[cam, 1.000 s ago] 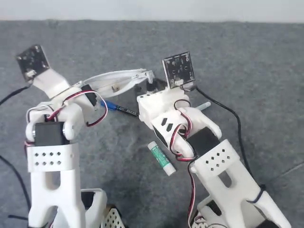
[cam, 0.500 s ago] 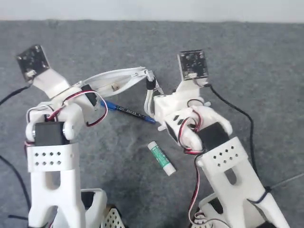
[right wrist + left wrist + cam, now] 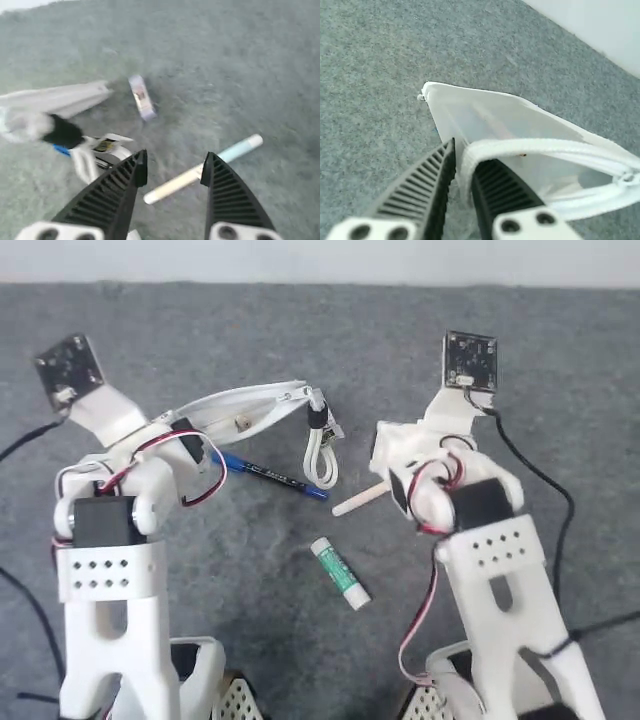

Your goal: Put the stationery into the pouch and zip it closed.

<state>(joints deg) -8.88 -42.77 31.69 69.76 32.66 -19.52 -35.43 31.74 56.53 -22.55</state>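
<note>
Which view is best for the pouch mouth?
Left wrist view: the pouch shows its open mouth and zip close up, left gripper shut on its rim. High view has it edge-on, partly behind the left arm. Right wrist view catches one end.

A dark grey carpet-like desk [image 3: 560,360] runs across the whole high view, its nap short, fuzzy and flecked with lighter fibres. Along the far edge it meets a pale, plain wall [image 3: 320,260], which shows as a narrow whitish band with a straight, slightly soft border. The left wrist view has the same grey nap [image 3: 370,60] running up to that wall [image 3: 600,30] in one corner, along a slanting line. In the right wrist view the surface [image 3: 240,60] looks a little greenish-grey, and a thin pale sliver [image 3: 20,4] at one corner is probably the wall again. The light is soft and even, and shadows on the nap are faint and short.
</note>
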